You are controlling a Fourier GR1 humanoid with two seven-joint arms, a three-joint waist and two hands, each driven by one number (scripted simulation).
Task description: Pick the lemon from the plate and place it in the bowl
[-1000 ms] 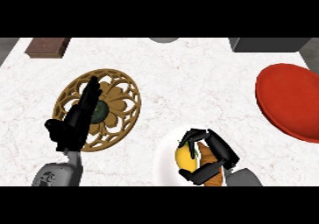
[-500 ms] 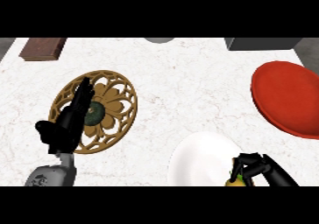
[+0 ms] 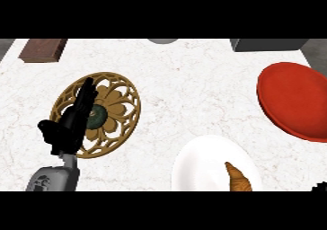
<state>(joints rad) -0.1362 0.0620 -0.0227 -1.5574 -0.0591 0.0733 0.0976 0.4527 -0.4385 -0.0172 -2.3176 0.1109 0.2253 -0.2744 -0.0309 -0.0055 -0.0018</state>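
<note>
A white plate [image 3: 199, 162] lies at the lower middle with a brown croissant [image 3: 238, 178] on its right part. No lemon shows anywhere in view. The red bowl [image 3: 298, 100] sits at the right edge, tilted toward me. Only a black sliver of my right hand [image 3: 323, 186] shows in the lower right corner, right of the white plate. My left hand [image 3: 68, 126] rests open, fingers up, over the left side of an ornate brown plate [image 3: 124, 106].
The ornate brown plate has a dark green round piece [image 3: 98, 117] at its centre. A brown block [image 3: 43, 49] lies at the far left, a grey round object [image 3: 164, 41] at the far middle, and a dark grey box [image 3: 269, 44] at the far right.
My right hand, curled round the yellow lemon over the white plate, has moved down and right almost out of view. The croissant on the plate now shows. The left hand stays put.
</note>
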